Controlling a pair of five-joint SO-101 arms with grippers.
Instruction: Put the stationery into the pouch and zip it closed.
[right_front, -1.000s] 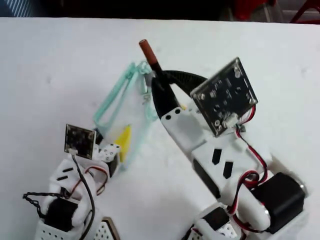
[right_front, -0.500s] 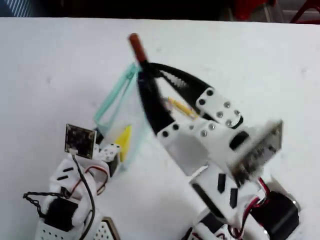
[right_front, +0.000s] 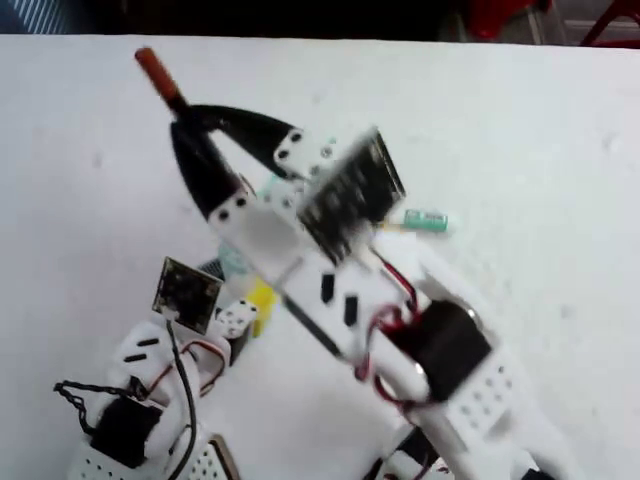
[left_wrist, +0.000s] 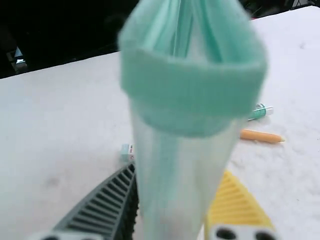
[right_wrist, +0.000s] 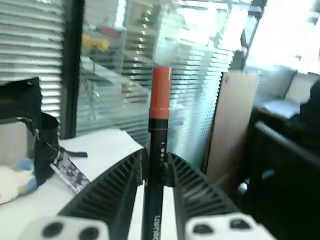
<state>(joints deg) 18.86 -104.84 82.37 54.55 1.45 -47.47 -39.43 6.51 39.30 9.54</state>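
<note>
My right gripper (right_front: 188, 118) is shut on a black marker with a red-brown cap (right_front: 155, 75). It holds the marker off the table toward the far left, and the marker (right_wrist: 161, 95) points out at a slant from between the black fingers (right_wrist: 120, 185). My left gripper (left_wrist: 175, 192) is shut on the clear pouch with a teal rim (left_wrist: 190, 95), which it holds upright between its grey and yellow fingers. In the high view the right arm covers most of the pouch (right_front: 233, 263). An orange pencil (left_wrist: 262, 136) and a short green tube (right_front: 425, 220) lie on the table right of the pouch.
A small eraser-like block (left_wrist: 127, 151) lies on the white table (right_front: 520, 130) behind the pouch. The right arm's body stretches across the middle of the table. The left arm's base (right_front: 130, 420) sits at the near left edge.
The right arm has swung left with the marker, from over the pouch's mouth toward the far left of the table. The short green tube, covered before, is now in sight.
</note>
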